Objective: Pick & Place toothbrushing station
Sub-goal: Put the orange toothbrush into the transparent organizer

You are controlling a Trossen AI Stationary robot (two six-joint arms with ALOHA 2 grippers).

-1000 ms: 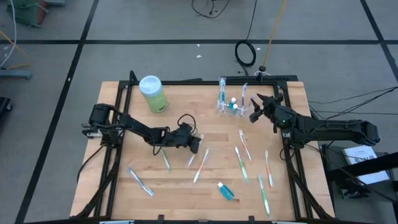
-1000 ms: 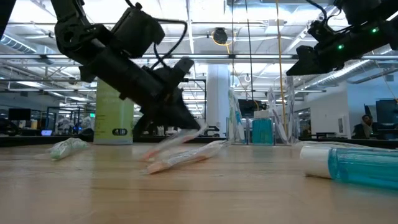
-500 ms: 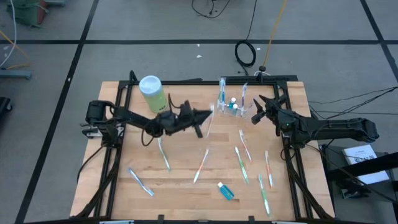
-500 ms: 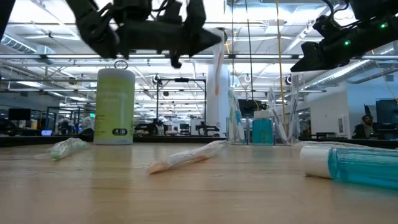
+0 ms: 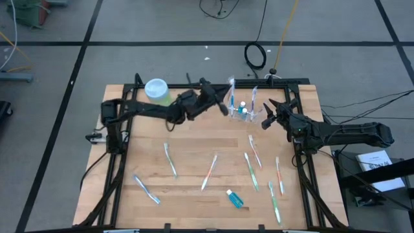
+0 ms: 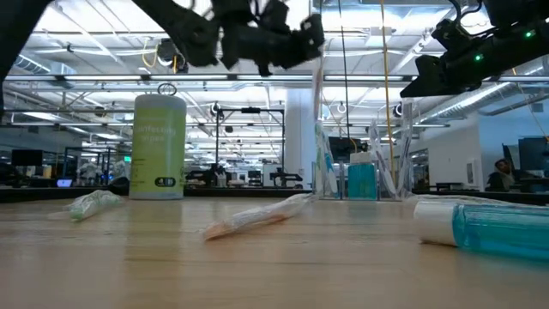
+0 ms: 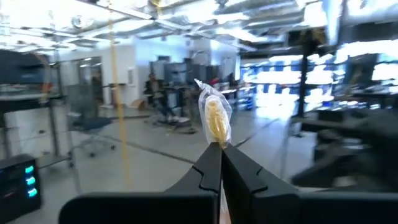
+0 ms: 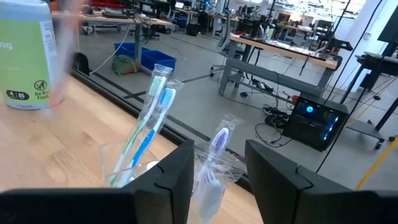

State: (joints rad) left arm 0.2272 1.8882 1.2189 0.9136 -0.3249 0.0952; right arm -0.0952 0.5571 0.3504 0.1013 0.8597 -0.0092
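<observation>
Two dark arms here — slim black links with chunky joints and black cables looped alongside. The left hand (image 7: pixel 219 163) shows matte black fingers, angular and stepped. The right hand (image 8: pixel 217 171) has broad, flat black fingers — and small green lights glow on that arm's underside.

Even, bright overhead light fills the high view — shadows are faint. In the low view, ceiling strip lights glare and the near mouthwash bottle (image 6: pixel 480 225) is soft. The left wrist view's background is motion-blurred.
</observation>
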